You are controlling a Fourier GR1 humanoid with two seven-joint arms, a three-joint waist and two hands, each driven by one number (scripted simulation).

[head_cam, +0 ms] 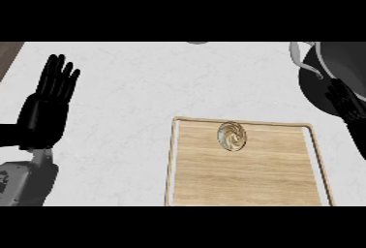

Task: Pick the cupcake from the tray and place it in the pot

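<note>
The cupcake [232,135], seen from above as a cream swirl in a pale wrapper, stands on the wooden tray [243,169] near its far edge. The pot [344,58], dark outside with a grey inside, sits at the counter's far right, partly cut by the view's edge. My right hand [343,100] hovers at the pot's near side, fingers extended and holding nothing, well to the right of the cupcake. My left hand [44,114] rests open at the left edge, fingers up.
The white marble counter [143,87] spreads between my left hand and the tray. A small grey object [199,42] peeks in at the far edge. A brown strip [7,55] marks the counter's left end.
</note>
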